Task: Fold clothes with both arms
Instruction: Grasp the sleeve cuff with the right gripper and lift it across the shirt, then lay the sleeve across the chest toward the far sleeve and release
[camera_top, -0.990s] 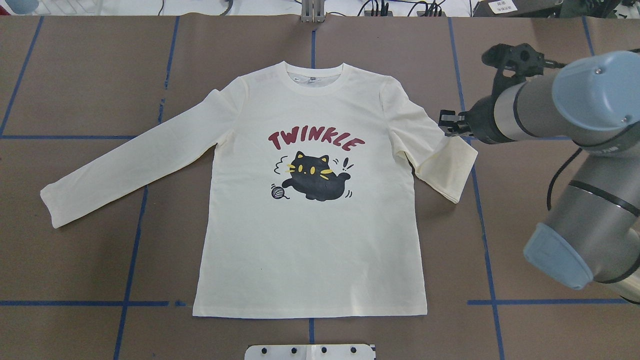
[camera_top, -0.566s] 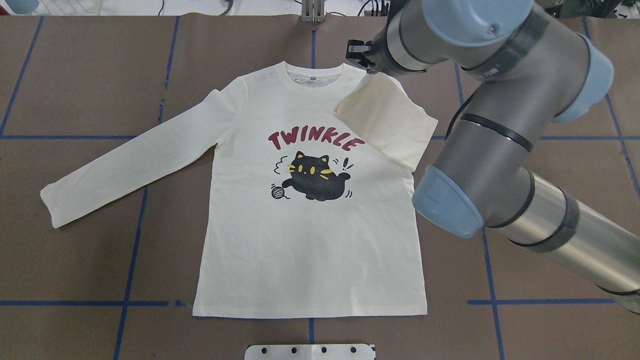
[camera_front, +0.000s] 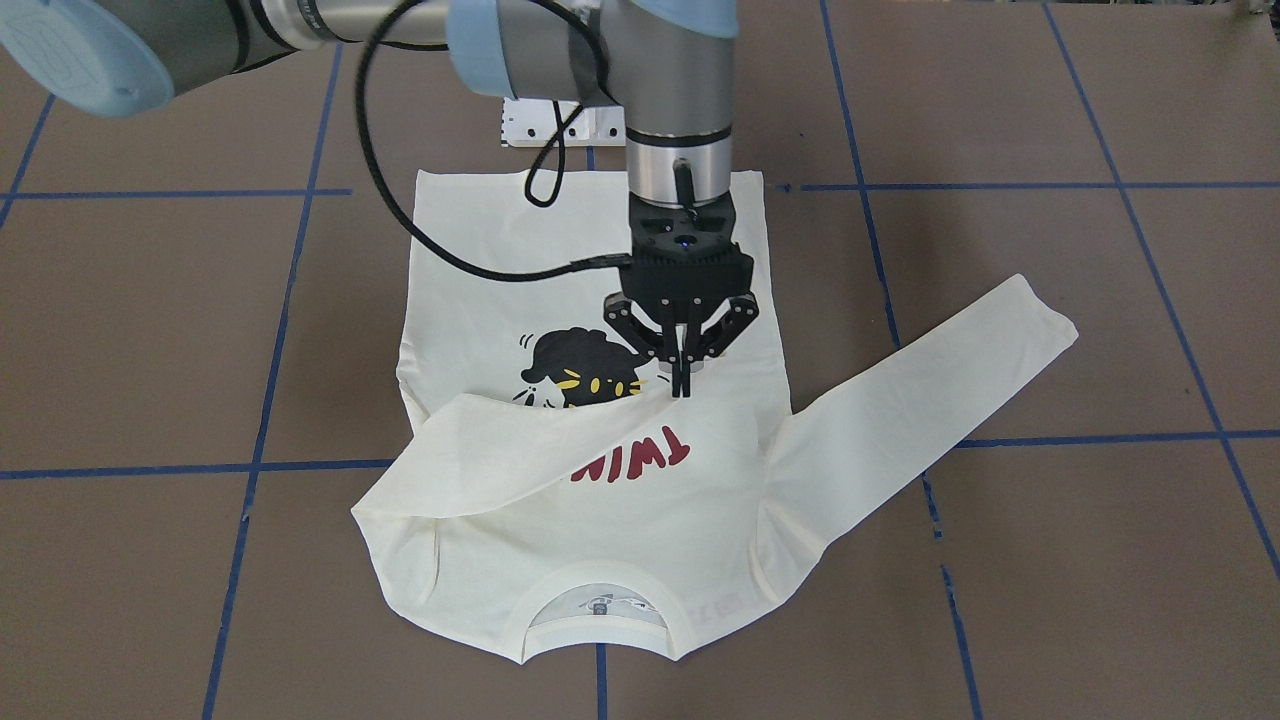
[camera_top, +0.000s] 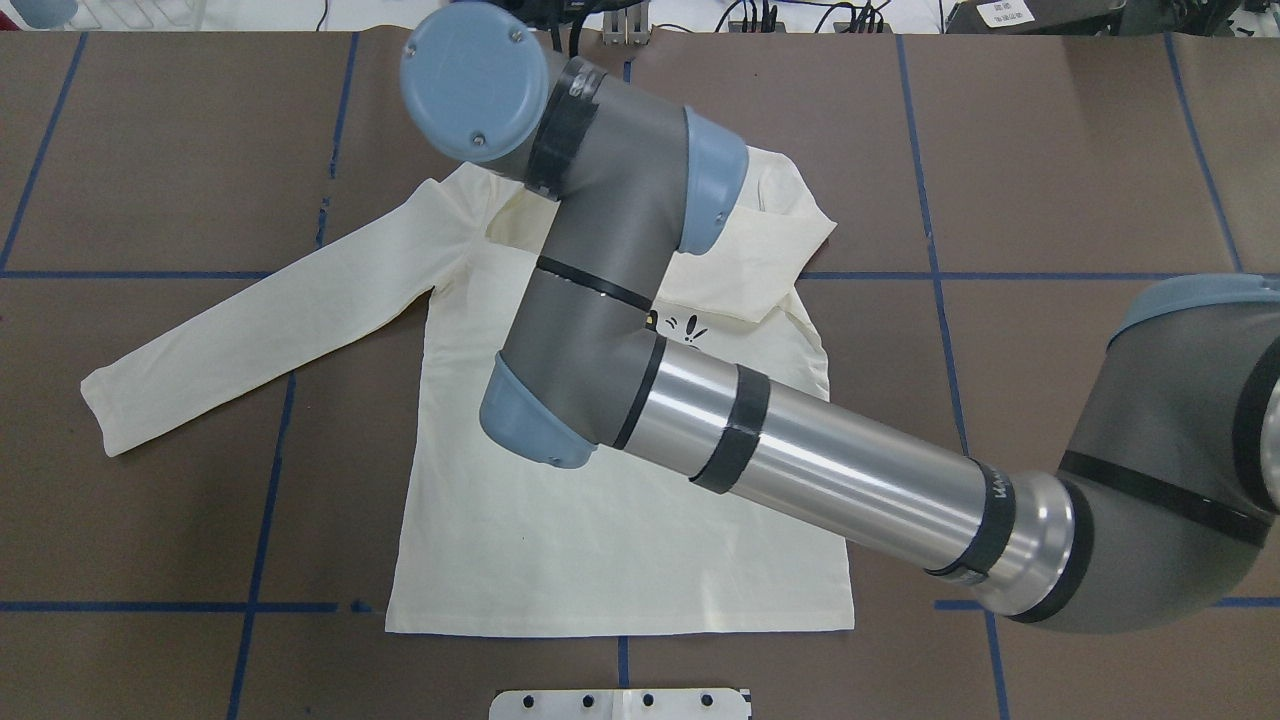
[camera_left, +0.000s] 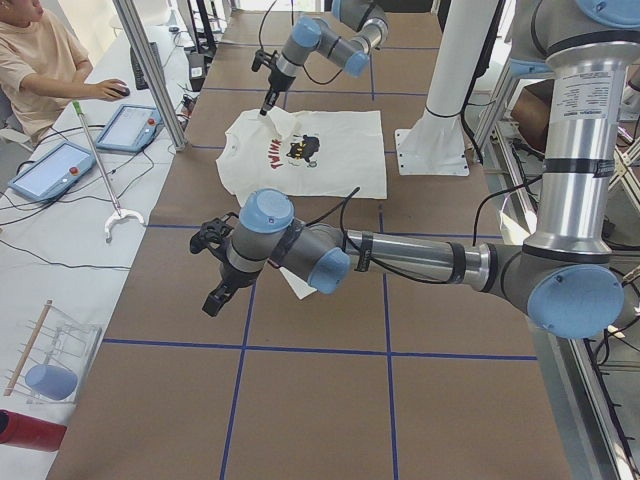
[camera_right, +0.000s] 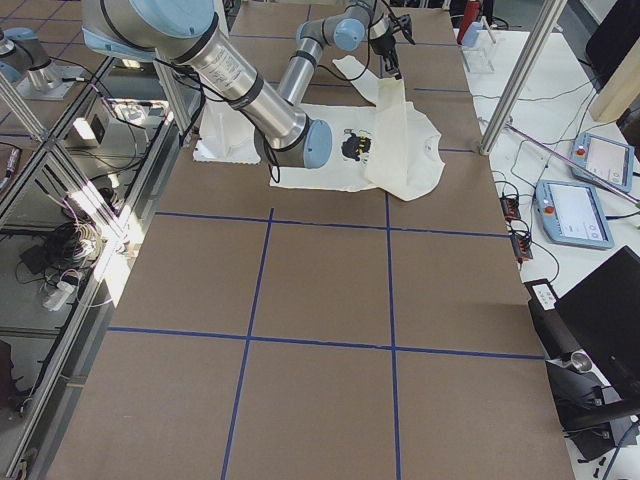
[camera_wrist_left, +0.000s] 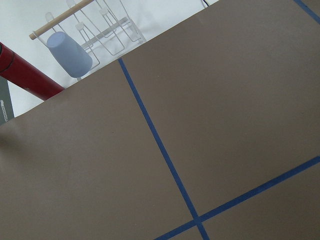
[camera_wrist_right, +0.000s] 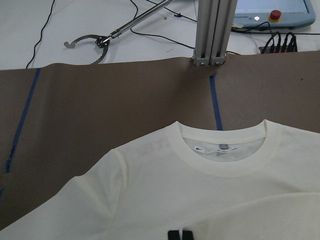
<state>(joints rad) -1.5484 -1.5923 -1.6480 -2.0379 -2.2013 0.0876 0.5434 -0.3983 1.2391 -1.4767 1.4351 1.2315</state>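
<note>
The right arm's black two-finger gripper (camera_front: 682, 385) is pinched shut on the cuff of one sleeve (camera_front: 500, 450), held raised across the chest of the cream-white long-sleeved cat-print T-shirt (camera_front: 600, 530). The shirt lies print-up on the brown, blue-taped table (camera_front: 1000, 560), its other sleeve (camera_front: 930, 370) spread flat, with brown surface all round. The sleeve hides part of the lettering. The left gripper (camera_left: 212, 300) hovers well apart; it is wide open.

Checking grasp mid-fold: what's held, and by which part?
Right gripper is shut on the T-shirt, pinching the sleeve end drawn across the chest. Left gripper shows nothing in it.
</note>
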